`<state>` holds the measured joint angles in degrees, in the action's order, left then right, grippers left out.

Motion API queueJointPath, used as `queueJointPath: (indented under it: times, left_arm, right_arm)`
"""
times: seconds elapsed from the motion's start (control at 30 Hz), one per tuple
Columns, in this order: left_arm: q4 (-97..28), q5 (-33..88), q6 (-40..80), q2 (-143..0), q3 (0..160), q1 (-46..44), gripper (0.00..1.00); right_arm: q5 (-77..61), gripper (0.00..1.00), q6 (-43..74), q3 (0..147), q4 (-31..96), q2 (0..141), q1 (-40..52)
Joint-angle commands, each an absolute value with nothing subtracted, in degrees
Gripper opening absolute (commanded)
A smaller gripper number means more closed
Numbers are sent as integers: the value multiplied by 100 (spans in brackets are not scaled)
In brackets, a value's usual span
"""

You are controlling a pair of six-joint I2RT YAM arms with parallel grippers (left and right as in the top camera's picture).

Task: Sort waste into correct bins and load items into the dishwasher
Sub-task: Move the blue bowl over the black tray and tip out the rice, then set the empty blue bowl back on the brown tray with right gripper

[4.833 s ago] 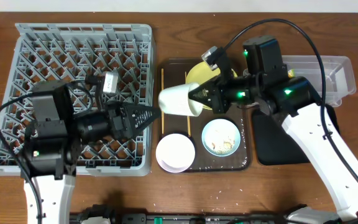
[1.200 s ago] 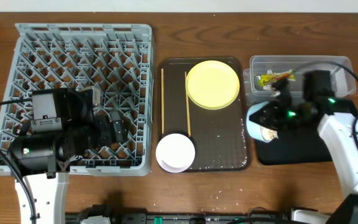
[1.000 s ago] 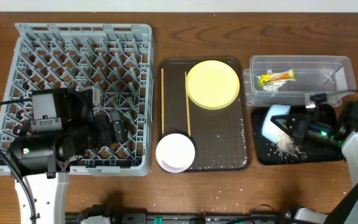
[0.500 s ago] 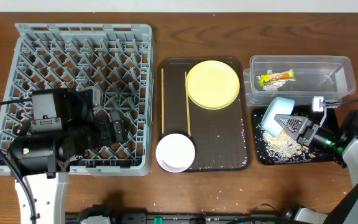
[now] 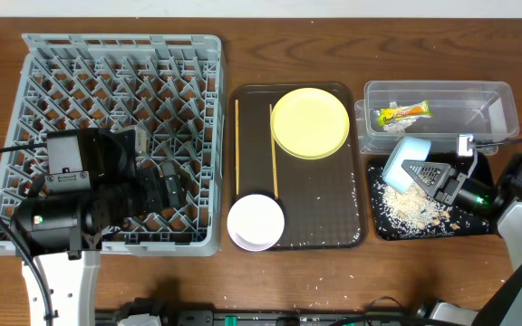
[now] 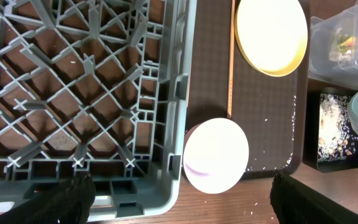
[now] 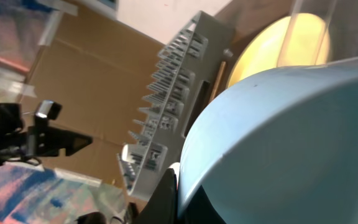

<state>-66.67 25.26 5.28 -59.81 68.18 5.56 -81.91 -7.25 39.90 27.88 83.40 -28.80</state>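
My right gripper (image 5: 421, 172), clamped on the tipped blue bowl (image 5: 403, 156), right of frame. Crumbs (image 5: 412, 206) have just spilled into the black tray (image 5: 478, 225), so the emptied bowl can go to the rack (image 5: 116, 54). My left gripper (image 5: 169, 181) is open, lower left.

waste, bins and dishes lying across the worktop

the grey dish rack (image 5: 120, 43) is sitting at the left; right of it the round yellow plate (image 5: 309, 122), two thin chopsticks (image 5: 236, 145) and the white-pink bowl (image 5: 256, 222) are lying flat. the yellow-green snack wrapper (image 5: 401, 113) and white paper bits (image 5: 393, 127) are lying in the clear tub (image 5: 506, 109). just below, the right pincer (image 5: 411, 171) is holding the light blue bowl (image 5: 401, 161) tipped on its side over the glossy black tray (image 5: 478, 226), where pale crumbs (image 5: 410, 206) are lying scattered.
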Motion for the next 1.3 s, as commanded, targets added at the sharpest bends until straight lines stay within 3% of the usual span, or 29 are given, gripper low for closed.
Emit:
queueJointPath:
  times: [0.0, 0.03, 0.1, 0.17, 0.27, 0.43, 0.57, 0.63, 0.73, 0.8, 0.87, 0.97, 1.0, 1.17, 1.27]
  left_arm:
    - [-6678, 2482, 427, -5990, 6869, 539, 91]
    - [-6683, 2482, 427, -5990, 6869, 539, 91]
    - [-6678, 2484, 429, -5990, 6869, 539, 91]
    - [-6681, 2484, 429, -5990, 6869, 539, 91]
    - [-6676, 2486, 425, -5990, 6869, 537, 91]
    - [-6508, 2482, 405, -5992, 6869, 336, 91]
    - [-6110, 2414, 408, -6112, 6869, -298, 85]
    - [-5931, 1739, 484, -6442, 6869, -840, 84]
    - [-5774, 1553, 637, -6934, 6869, -1214, 83]
    - [-5616, 1557, 781, -7201, 6869, -1341, 82]
    - [-5371, 1555, 843, -7483, 6869, -1483, 82]
    - [-5076, 1555, 845, -7815, 6869, -1682, 82]
    - [-4917, 1553, 943, -8007, 6869, -1780, 82]
    - [-4261, 1525, 1122, -8646, 6869, -2143, 76]
    - [-3859, 941, 1127, -9190, 6869, -2541, 75]
  right_arm:
    - [-8195, 1, -318, 3994, 2827, 8359, -2783]
    - [-8573, 3, -698, 3994, 2729, 8359, -2768]
    - [-7931, 1, 165, 3994, 2502, 8359, -2768]
    - [-8895, 1, -222, 3997, 2368, 8359, -2679]
    - [-8005, 1, 414, 4010, 2359, 8300, -2252]
    - [-5293, 1, 1155, 4224, 2805, 7815, -235]
    - [-2692, 3, 1640, 4532, 3138, 7708, 1798]
    - [-871, 5, 2287, 4525, 3162, 7902, 2932]
    - [-344, 5, 2443, 4525, 3103, 8165, 3450]
    - [-301, 16, 2440, 4528, 3055, 8313, 3627]
    - [-298, 38, 2438, 4541, 3076, 8350, 3671]
    - [-329, 49, 2484, 4770, 3334, 8121, 3516]
    - [-329, 57, 2484, 4974, 3544, 7878, 3358]
    - [-346, 76, 2578, 5507, 4084, 7050, 2733]
    - [-379, 72, 2714, 5559, 4101, 6676, 2386]
